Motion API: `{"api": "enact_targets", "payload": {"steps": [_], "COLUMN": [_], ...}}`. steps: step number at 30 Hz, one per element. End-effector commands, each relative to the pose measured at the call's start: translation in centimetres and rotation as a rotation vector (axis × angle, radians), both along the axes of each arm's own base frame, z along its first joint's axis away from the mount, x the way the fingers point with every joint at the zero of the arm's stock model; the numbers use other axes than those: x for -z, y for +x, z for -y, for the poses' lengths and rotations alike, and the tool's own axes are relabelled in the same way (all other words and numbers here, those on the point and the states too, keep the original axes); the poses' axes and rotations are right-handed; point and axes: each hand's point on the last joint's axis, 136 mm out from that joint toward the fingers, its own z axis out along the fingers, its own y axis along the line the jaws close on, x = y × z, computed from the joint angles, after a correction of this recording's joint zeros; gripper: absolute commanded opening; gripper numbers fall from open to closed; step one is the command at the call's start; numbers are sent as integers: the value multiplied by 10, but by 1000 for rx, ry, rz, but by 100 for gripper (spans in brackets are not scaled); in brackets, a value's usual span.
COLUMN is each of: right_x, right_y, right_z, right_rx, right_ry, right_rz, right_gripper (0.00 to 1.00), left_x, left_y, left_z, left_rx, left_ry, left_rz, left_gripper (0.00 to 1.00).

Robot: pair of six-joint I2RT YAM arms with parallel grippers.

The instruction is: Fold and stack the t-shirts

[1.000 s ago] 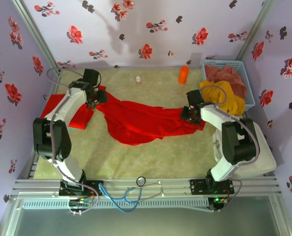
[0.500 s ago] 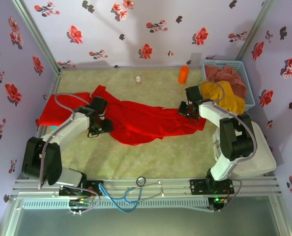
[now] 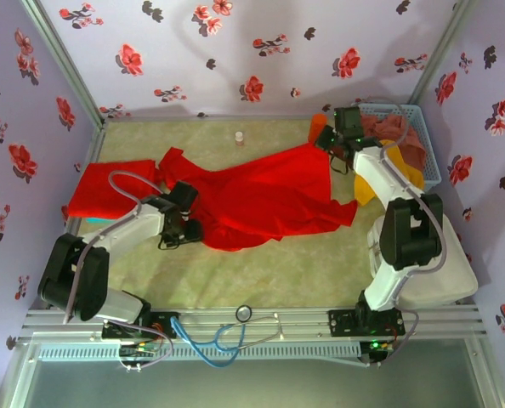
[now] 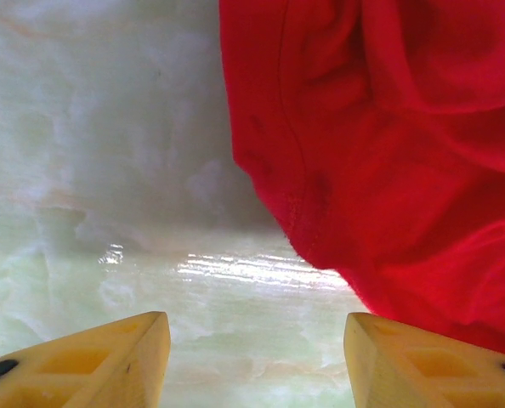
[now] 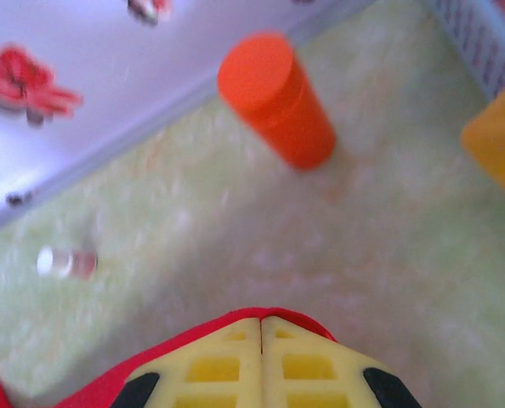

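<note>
A large bright red t-shirt [image 3: 261,200] lies spread and rumpled across the middle of the table. My right gripper [image 3: 327,140] is at the back right, shut on that shirt's edge, which stretches up toward it. In the right wrist view the yellow fingertips [image 5: 235,361] are pressed together with red cloth [image 5: 193,336] wrapped round them. A second red t-shirt [image 3: 104,200] lies flat at the far left. My left gripper [image 3: 188,228] is open at the big shirt's near-left edge. In the left wrist view it [image 4: 257,357] holds nothing, and the red shirt [image 4: 388,153] lies just ahead to the right.
An orange cylinder [image 5: 278,98] stands just beyond the right gripper, and a small bottle [image 3: 239,137] near the back wall. A blue basket [image 3: 431,127] of brownish and yellow clothes [image 3: 401,174] sits at the back right. A white block [image 3: 431,272] lies at the right, cables [image 3: 227,327] along the front rail.
The right gripper has pulled the shirt's right edge back, toward the orange cylinder. The left gripper came from the back left to the shirt's near-left edge.
</note>
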Motion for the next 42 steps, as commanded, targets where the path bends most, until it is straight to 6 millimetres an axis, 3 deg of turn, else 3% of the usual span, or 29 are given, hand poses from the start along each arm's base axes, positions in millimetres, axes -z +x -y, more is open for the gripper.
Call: {"api": "enact_targets", "payload": {"steps": [1, 6, 10, 11, 18, 26, 32, 37, 42], "right_x": [-1, 16, 24, 21, 20, 38, 75, 104, 126], "right_y": [39, 67, 71, 69, 26, -50, -111, -142, -142], "right_z": [31, 38, 19, 16, -5, -12, -20, -28, -41], "right_rx": [144, 170, 52, 32, -54, -76, -114, -185, -217], "right_ry": [19, 12, 30, 42, 31, 25, -8, -42, -1], "right_rz": [62, 18, -12, -12, -51, -111, -198, -282, -364], "right_gripper": [0, 0, 58, 67, 97, 99, 99, 99, 99], "left_x": [8, 14, 12, 11, 1, -1, 9, 20, 4], "left_y": [-13, -24, -28, -30, -23, 1, 20, 21, 17], "left_z": [1, 4, 16, 20, 52, 78, 91, 94, 71], "left_rx": [-33, -51, -41, -37, -22, 14, 34, 52, 95], "left_ry": [-13, -45, -71, -78, -153, -144, -91, -51, 30], "left_rz": [-20, -24, -18, -17, 41, 76, 104, 72, 66], "left_gripper": [56, 57, 59, 60, 66, 65, 60, 29, 0]}}
